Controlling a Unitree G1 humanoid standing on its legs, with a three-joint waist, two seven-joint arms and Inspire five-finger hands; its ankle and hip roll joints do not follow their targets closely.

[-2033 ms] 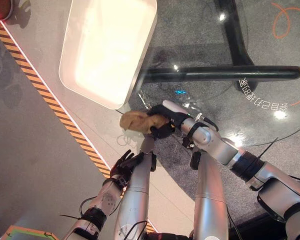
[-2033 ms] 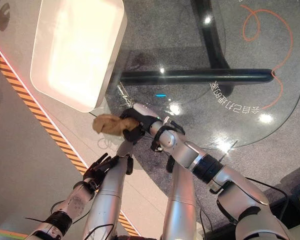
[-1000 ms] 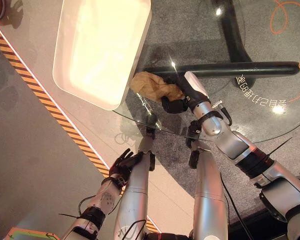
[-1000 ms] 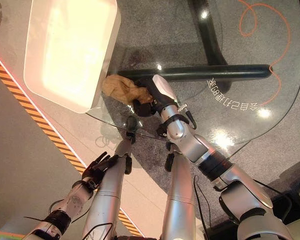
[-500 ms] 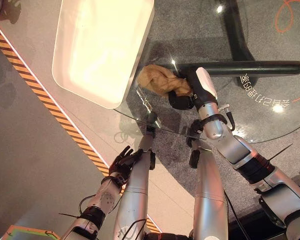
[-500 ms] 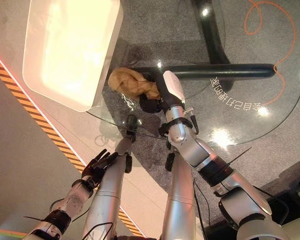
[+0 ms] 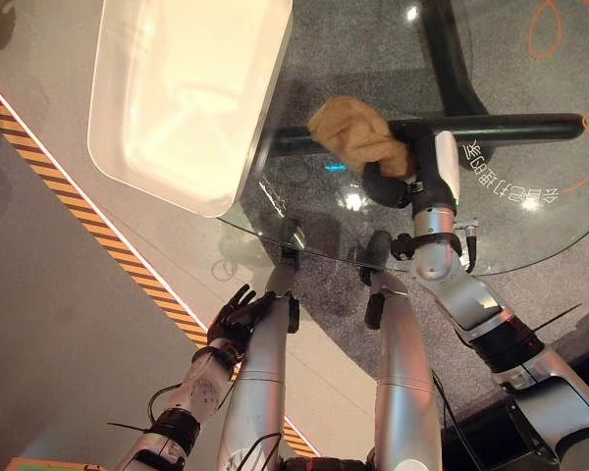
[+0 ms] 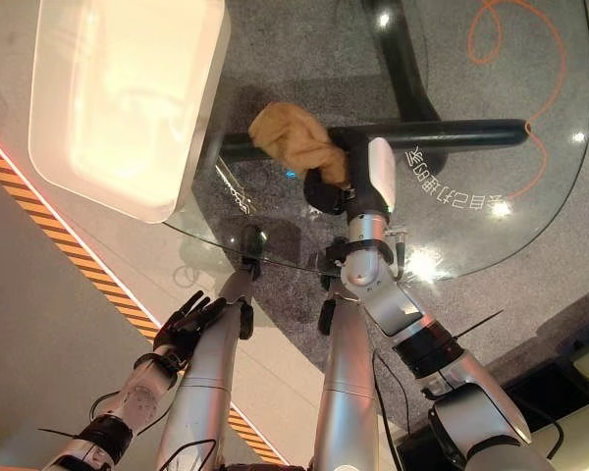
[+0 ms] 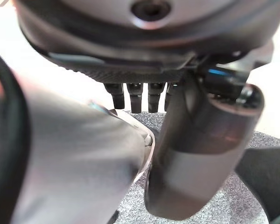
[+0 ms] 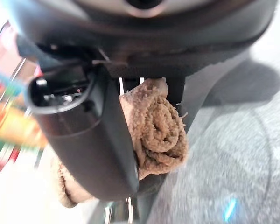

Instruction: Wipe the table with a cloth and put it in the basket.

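On glass table (image 7: 530,245), right hand (image 7: 398,182) fingers clamped on cloth (image 7: 358,135), basket (image 7: 177,98) beside.

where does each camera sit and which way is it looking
Left eye view: on the head, looking down at the glass table, white basket and both arms.
Right eye view: beside it, facing the same way; same scene.
Left wrist view: looks along the left hand, fingers straight.
Right wrist view: looks along the right hand, clamping the brown cloth.
Shared: the cloth appears in both eye views and the right wrist view.
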